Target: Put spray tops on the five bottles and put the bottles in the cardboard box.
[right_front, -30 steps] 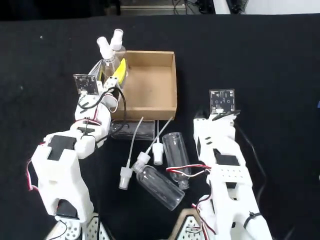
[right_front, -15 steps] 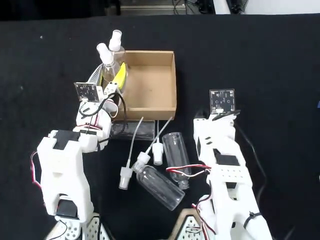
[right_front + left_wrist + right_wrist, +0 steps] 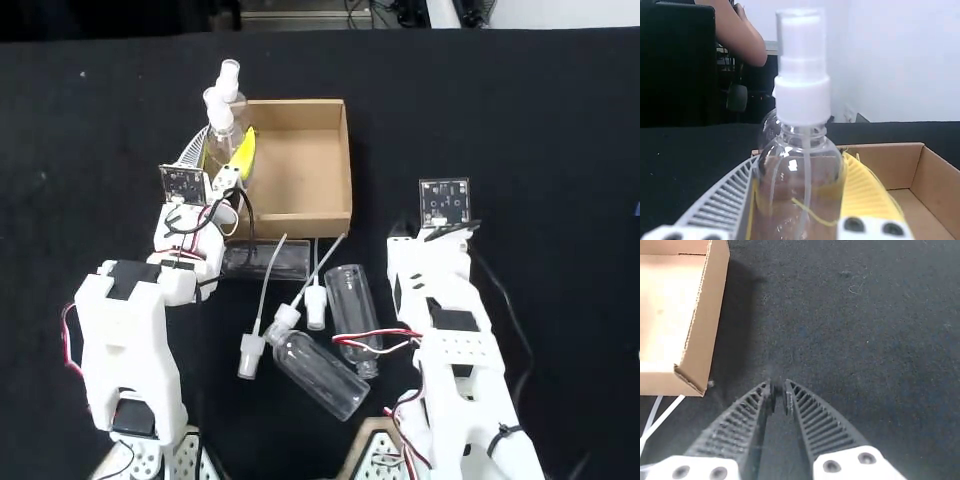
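Two capped bottles are upright at the left wall of the cardboard box (image 3: 300, 222). The left gripper (image 3: 221, 152) is clamped on the nearer bottle (image 3: 800, 160), and the farther bottle (image 3: 230, 78) is just behind it. Before the box's near wall we see three open bottles (image 3: 352, 300) and loose spray tops (image 3: 252, 355) lying. The right gripper (image 3: 778, 390) is near the box's near right corner, its fingers almost together and holding nothing.

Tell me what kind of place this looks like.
Probably a robotics lab bench: a left arm holding a spray bottle and a right arm at a black-covered table, with a white wall and what looks like a dark chair behind.
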Tool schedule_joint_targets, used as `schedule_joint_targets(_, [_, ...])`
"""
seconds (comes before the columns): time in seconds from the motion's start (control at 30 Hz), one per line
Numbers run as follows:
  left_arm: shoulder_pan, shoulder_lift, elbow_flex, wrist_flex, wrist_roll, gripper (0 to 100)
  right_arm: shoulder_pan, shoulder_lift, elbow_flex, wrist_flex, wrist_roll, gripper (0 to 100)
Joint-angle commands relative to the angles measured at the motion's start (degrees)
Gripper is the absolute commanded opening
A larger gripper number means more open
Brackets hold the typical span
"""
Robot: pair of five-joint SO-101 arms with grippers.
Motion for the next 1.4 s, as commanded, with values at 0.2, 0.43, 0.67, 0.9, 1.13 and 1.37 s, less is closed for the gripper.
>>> schedule_joint_targets(0.2, [-0.1,-0.4,-0.7,-1.1,-0.4,3,0.8,-0.7,-0.4,-1.7,0.4,1.1])
schedule_joint_targets(0.43, [-0.1,-0.4,-0.3,-1.0,-0.4,23,0.8,-0.7,-0.4,-1.7,0.4,1.1])
schedule_joint_targets(0.67, [-0.1,-0.4,-0.2,-1.1,-0.4,24,0.8,-0.7,-0.4,-1.7,0.4,1.1])
schedule_joint_targets(0.9, [-0.1,-0.4,-0.4,-1.1,-0.5,24,0.8,-0.7,-0.4,-1.7,0.4,1.1])
schedule_joint_targets(1.13, [-0.1,-0.4,-0.5,-1.1,-0.8,24,0.8,-0.7,-0.4,-1.7,0.4,1.1])
schedule_joint_targets(1.37, [-0.1,-0.4,-0.2,-1.1,-0.9,25,0.8,-0.7,-0.4,-1.7,0.4,1.1])
